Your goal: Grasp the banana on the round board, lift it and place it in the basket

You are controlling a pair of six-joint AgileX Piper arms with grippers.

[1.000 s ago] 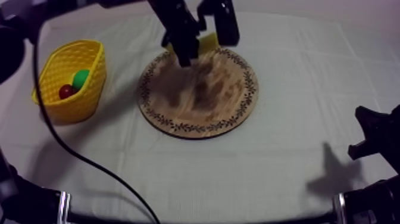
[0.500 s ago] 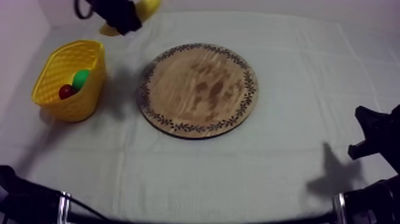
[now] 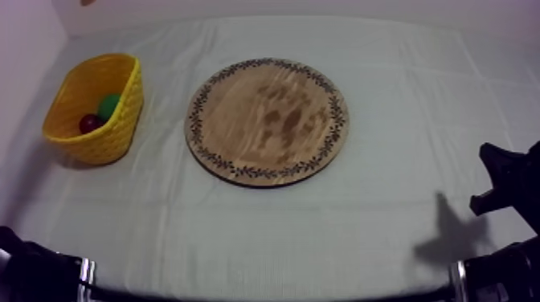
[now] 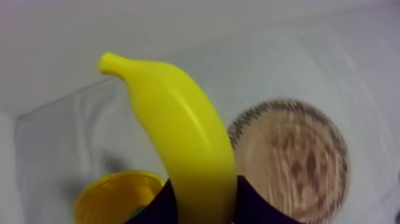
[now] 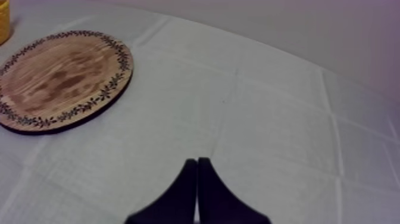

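Left gripper (image 4: 201, 201) gripped the banana (image 4: 178, 131), newly lifted off the board (image 3: 267, 120); basket (image 4: 113, 196) lay just below it, drop next; right gripper (image 5: 197, 174) pinched empty

The left gripper (image 4: 202, 199) has both black fingers clamped round the banana (image 4: 178, 131), which stands up out of them. The right gripper (image 3: 500, 181) sits low at the top view's right edge, its fingers (image 5: 189, 184) together in a narrow wedge.
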